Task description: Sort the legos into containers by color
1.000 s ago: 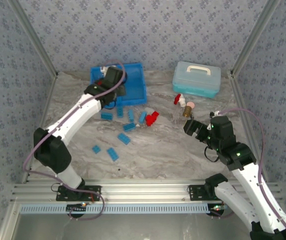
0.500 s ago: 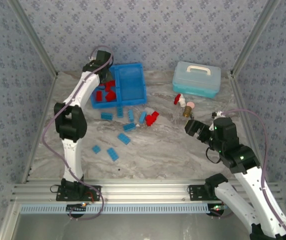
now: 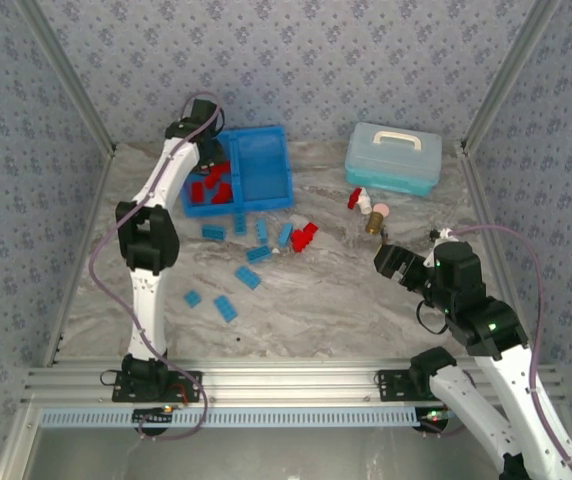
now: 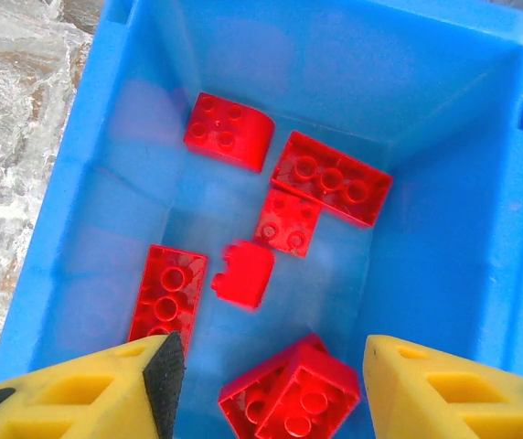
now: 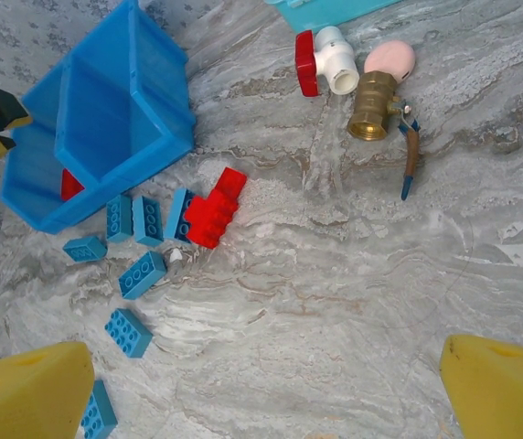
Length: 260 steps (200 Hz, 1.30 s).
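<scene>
One bright blue tray (image 3: 261, 165) sits at the far left of the marbled table (image 3: 346, 300), and its left compartment (image 4: 353, 82) holds the red bricks (image 4: 331, 176) sorted so far, lying loose and at all angles. The left gripper (image 4: 266, 380) hangs directly above that compartment with its yellow fingers apart and nothing between them. The right gripper (image 5: 263, 366) hovers over bare table near the right side, spread wide and holding nothing. About eight light blue bricks (image 3: 247, 277) lie scattered on the table just in front of the tray, some of them studs up. A red cluster (image 5: 216, 212) rests among them, touching a blue brick on its left. These bricks look light, rigid and smooth, so they will likely skid or twist if pinched off-centre. The safest hold seems to be across the two long flat sides, low on the body, with the fingers square to the brick.
</scene>
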Motion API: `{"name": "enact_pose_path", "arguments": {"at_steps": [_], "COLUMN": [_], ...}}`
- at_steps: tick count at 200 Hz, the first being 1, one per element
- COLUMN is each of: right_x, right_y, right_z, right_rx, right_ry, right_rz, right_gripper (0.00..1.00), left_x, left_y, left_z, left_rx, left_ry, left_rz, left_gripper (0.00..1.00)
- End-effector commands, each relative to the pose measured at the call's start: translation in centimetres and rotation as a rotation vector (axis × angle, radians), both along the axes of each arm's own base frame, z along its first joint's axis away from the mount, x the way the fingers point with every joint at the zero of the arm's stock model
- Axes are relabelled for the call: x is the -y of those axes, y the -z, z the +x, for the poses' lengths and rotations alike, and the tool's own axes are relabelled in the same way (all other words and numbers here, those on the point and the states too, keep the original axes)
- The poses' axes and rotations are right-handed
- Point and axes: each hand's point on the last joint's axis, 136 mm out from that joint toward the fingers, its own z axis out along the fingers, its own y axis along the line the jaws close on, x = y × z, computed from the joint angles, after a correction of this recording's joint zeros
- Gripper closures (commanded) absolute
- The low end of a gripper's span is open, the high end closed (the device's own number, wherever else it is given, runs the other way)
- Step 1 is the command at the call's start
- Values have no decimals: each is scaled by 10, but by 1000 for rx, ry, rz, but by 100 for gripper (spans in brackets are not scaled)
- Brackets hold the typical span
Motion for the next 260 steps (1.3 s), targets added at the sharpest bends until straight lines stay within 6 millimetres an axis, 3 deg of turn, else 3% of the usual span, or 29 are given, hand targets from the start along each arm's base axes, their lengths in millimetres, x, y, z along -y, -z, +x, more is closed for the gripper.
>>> {"name": "enact_pose_path", "arguments": {"at_steps": [1, 24, 45, 64, 87, 109, 128, 159, 183, 218, 260], "right_x": [1, 1, 1, 0, -2, -3, -3, -3, -2, 0, 0], "right_y": [-7, -5, -2, 1, 2, 3, 5, 8, 7, 5, 7], "right_z": [0, 3, 5, 8, 9, 10, 10, 9, 9, 8, 8], "right_rx": [12, 11, 10, 6, -3, -9, -13, -22, -21, -20, -23], "right_ry": [21, 25, 33, 35, 31, 29, 28, 28, 31, 33, 34], "right_rz": [25, 30, 32, 35, 38, 37, 39, 36, 35, 22, 19], "right_gripper": [0, 0, 0, 0, 0, 0, 0, 0, 0, 0, 0], "left_x": [9, 29, 64, 104, 151, 197, 221, 235, 242, 253, 258], "left_y": [-97, -151, -179, -170, -135, -84, -38, 30, 63, 96, 124], "left_z": [-22, -57, -99, -137, -175, -204, -219, -221, -215, -211, -207], "left_rx": [155, 261, 353, 385, 342, 257, 160, 25, -24, -77, -109], "left_ry": [29, 88, 194, 323, 490, 680, 782, 840, 851, 879, 880], "left_rz": [-89, -138, -164, -161, -109, -49, 22, 124, 150, 157, 152], "left_gripper": [43, 41, 39, 38, 38, 39, 39, 38, 39, 40, 49]}}
